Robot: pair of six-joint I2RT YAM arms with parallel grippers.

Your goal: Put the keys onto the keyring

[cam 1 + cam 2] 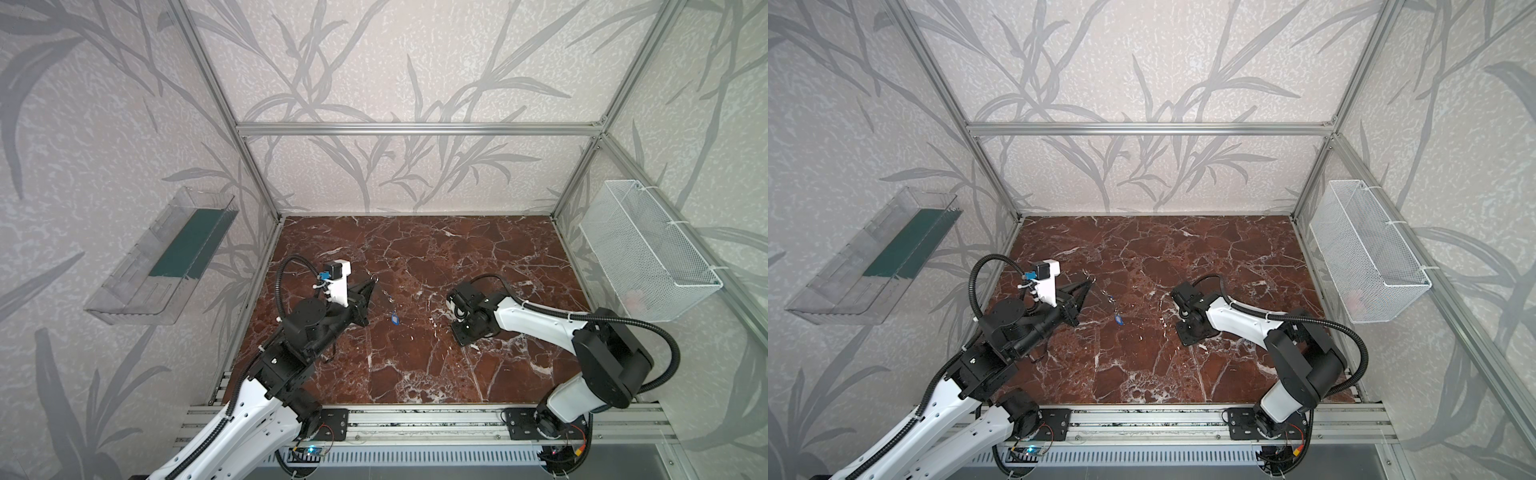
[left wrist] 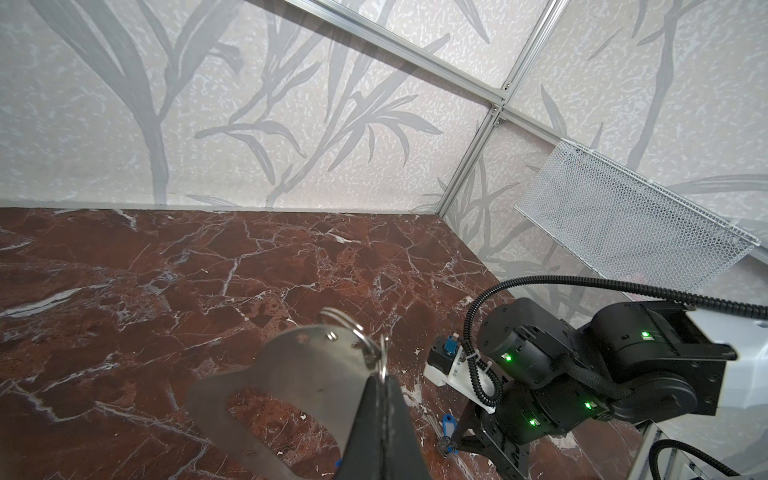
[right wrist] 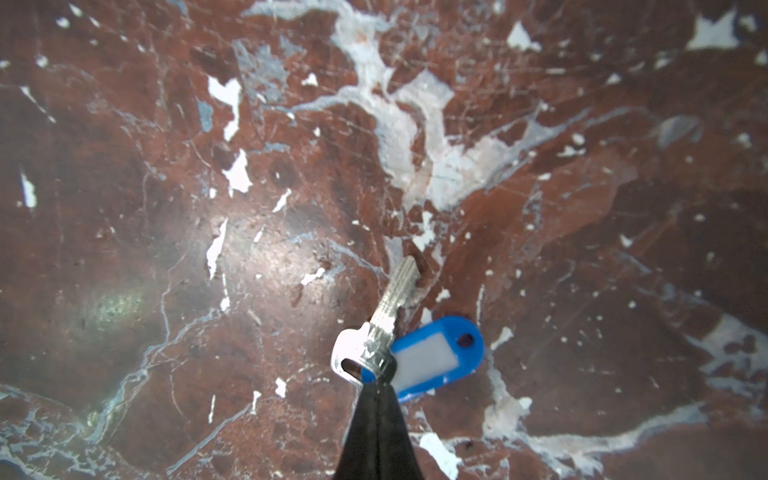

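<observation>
The left gripper (image 2: 380,384) has its black fingers pressed together on the rim of the flat grey metal half-moon keyring (image 2: 299,374). It holds the keyring raised over the red-brown marble-patterned table (image 2: 166,291), towards the table's left side in both top views. Two silver wire split rings (image 2: 357,332) pass through small holes along the plate's curved edge, just beside the fingertips (the table shows through the large oval cut-out). In a top view a second blue tag (image 1: 394,318) shows just past the left fingertips, seemingly hanging below the keyring, though it is too small to be sure.

The right gripper (image 3: 376,384) points down at the table right of the middle, well apart from the left one. Its jaws are squeezed tight, pinching the head of a small silver metal key (image 3: 392,303). A blue rectangular plastic tag with a white label (image 3: 436,357) lies just beside the key's head and touches it. The blade points away from the fingers, close over the marble; whether it rests on the surface I cannot tell.

A clear plastic tray with a dark green liner (image 1: 166,257) hangs on the left wall and a white wire mesh basket (image 1: 648,249) on the right wall
</observation>
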